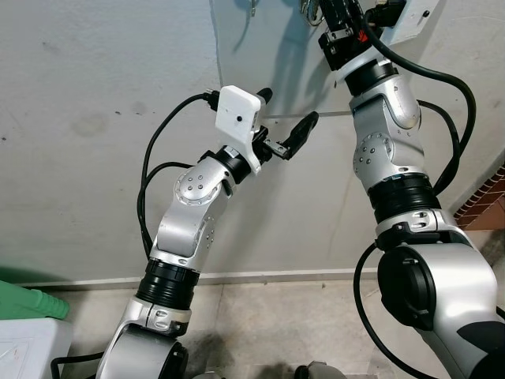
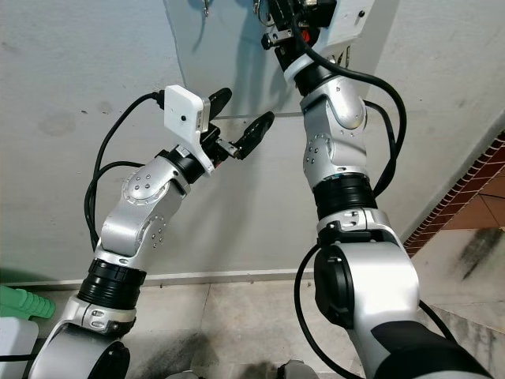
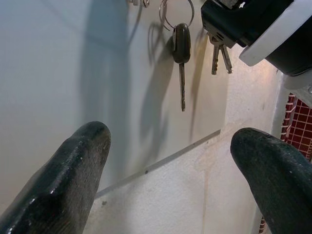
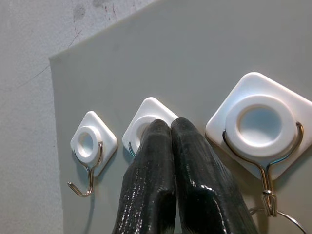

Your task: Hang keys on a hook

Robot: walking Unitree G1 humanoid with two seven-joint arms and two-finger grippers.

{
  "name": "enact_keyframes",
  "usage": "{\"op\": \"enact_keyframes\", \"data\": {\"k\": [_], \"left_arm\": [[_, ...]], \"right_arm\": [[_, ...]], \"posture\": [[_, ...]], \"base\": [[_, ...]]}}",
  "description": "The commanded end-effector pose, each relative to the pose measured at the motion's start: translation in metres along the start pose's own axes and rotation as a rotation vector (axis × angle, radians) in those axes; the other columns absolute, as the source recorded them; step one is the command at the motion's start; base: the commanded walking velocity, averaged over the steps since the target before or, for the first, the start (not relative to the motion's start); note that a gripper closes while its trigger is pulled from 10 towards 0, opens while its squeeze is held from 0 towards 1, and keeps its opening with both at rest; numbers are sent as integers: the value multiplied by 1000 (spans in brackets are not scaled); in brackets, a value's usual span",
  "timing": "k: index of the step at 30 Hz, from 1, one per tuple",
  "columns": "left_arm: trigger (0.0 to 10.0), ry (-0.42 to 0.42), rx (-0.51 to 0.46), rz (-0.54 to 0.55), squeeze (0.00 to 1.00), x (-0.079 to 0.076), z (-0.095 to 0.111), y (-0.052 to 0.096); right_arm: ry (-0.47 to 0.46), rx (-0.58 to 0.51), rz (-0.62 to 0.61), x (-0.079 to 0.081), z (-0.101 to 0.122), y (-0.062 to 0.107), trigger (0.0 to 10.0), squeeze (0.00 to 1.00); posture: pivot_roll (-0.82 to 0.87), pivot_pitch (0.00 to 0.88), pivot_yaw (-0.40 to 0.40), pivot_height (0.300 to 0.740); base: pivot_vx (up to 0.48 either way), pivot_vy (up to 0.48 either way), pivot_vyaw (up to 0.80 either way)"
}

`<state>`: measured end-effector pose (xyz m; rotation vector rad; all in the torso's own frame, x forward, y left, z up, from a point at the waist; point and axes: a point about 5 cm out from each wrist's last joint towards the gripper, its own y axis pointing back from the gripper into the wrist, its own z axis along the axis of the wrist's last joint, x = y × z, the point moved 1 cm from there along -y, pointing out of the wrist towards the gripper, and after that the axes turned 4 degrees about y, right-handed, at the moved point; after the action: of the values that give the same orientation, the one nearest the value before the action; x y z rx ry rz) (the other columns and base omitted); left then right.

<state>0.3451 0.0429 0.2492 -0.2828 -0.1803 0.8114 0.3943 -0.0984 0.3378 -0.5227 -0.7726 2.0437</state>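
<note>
Keys (image 3: 219,54) hang under the right gripper (image 4: 170,127), raised high against the grey wall board (image 4: 146,58), fingers pressed together right at the middle hook (image 4: 146,124); whether the key ring sits pinched between them or is already on the wire, I cannot tell. Another hook further right carries a black-headed key (image 3: 181,46) on a ring; the left hook (image 4: 90,153) is bare. Left gripper (image 1: 286,120) hovers lower, spread wide, holding nothing. Risk: letting go before the ring seats over the hook's tip drops the keys to the floor; pushing hard could pry the stick-on hook loose.
</note>
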Motion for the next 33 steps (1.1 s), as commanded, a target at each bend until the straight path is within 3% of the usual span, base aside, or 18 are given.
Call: {"op": "enact_keyframes", "data": {"k": [1, 9, 16, 33], "left_arm": [[10000, -7, 0, -21, 0, -3, 2, 0], [10000, -9, -9, -26, 0, -4, 4, -1], [10000, -12, -69, -17, 0, -2, 22, -3], [10000, -12, -75, -25, 0, -6, 22, -3]], "right_arm": [[-4, -3, 41, 9, 1, -7, 10000, 0], [-3, -11, 60, 10, 3, -9, 10000, 0], [-6, -11, 70, 12, 3, -10, 10000, 0], [-22, -40, 105, 20, 7, -15, 10000, 0]], "posture": [[-21, 149, 47, 721], [-21, 149, 43, 721], [-18, 147, 38, 721], [-22, 133, 34, 721]], "base": [[0, 0, 0], [0, 0, 0], [0, 0, 0], [0, 0, 0]]}}
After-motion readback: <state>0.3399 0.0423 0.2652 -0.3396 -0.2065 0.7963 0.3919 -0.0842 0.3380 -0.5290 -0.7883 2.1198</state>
